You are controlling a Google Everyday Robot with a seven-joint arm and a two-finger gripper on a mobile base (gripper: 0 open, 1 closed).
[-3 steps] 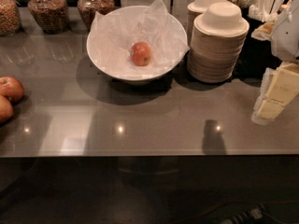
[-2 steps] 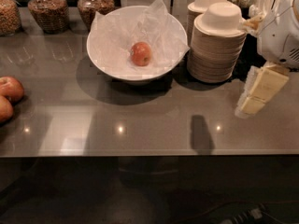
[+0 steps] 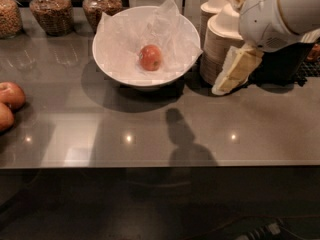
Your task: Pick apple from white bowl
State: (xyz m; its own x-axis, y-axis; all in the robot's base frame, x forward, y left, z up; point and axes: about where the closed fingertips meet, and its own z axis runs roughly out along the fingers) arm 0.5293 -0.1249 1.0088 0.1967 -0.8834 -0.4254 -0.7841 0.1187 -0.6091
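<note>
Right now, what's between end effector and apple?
Camera view: the large white bowl's rim and crinkled paper liner separate the small red-orange apple from the end effector at its right.

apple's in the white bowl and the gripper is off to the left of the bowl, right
No: the camera view shows the gripper right of the white bowl, by the stacked small bowls. The apple is in the bowl.

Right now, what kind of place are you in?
Likely a snack bar or office kitchenette: glass jars of dry food, stacked disposable bowls, and loose apples on a grey counter. The gripper hangs right of the white bowl.
</note>
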